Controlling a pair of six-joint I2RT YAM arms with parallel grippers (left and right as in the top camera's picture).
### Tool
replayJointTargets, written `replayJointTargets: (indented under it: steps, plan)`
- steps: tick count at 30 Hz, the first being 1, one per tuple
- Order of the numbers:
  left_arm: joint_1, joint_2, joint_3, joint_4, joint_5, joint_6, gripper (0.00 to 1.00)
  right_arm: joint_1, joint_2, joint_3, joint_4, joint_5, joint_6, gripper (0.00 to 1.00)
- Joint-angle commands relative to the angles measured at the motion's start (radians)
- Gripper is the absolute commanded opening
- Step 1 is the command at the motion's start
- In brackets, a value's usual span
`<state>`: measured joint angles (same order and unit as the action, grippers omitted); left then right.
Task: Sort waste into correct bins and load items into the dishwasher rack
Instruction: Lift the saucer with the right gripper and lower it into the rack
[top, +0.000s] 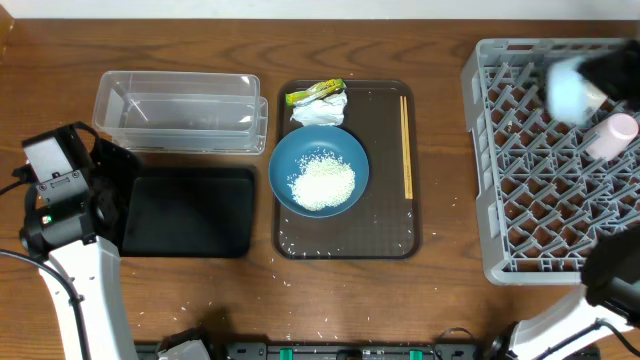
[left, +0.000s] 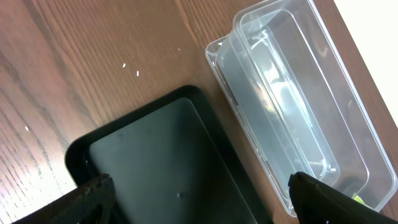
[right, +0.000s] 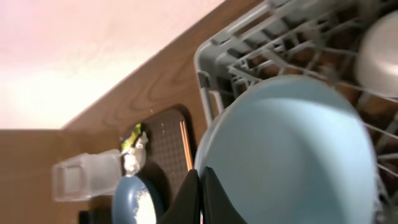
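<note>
While the right claw (right: 200, 183) pinches the small light-blue cup (right: 286, 155) over the grey rack (top: 478, 150), pink cup (top: 617, 135) in it, big dark-blue bowl (top: 300, 145) w/ rice (top: 322, 183) on brown tray (top: 385, 220), left claw (left: 208, 199) wide apart above black tray (left: 161, 155).

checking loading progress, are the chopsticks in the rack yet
No, the chopsticks lie on the brown tray, beside the dark-blue bowl, outside the rack.

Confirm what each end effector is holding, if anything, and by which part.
Right end effector: shut on the small light-blue cup, pinching its rim, over the dishwasher rack. Left end effector: open, holding nothing, above the black tray.
</note>
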<state>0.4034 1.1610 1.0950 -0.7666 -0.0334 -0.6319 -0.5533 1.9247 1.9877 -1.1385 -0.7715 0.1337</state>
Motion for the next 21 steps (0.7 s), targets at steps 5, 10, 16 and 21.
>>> replayJointTargets:
  steps: [5, 10, 16, 21]
  plan:
    - [0.004, -0.005, 0.022, -0.003, -0.016, -0.006, 0.92, -0.134, -0.009, 0.004, -0.039, -0.190, -0.117, 0.01]
    - [0.004, -0.005, 0.022, -0.003, -0.016, -0.006, 0.92, -0.204, -0.008, 0.004, 0.089, -0.190, -0.114, 0.01]
    - [0.004, -0.005, 0.022, -0.003, -0.016, -0.006, 0.92, -0.265, 0.007, 0.004, 0.307, -0.190, -0.008, 0.01]
    - [0.004, -0.005, 0.022, -0.003, -0.016, -0.006, 0.92, -0.264, 0.085, 0.003, 0.482, -0.190, 0.129, 0.01]
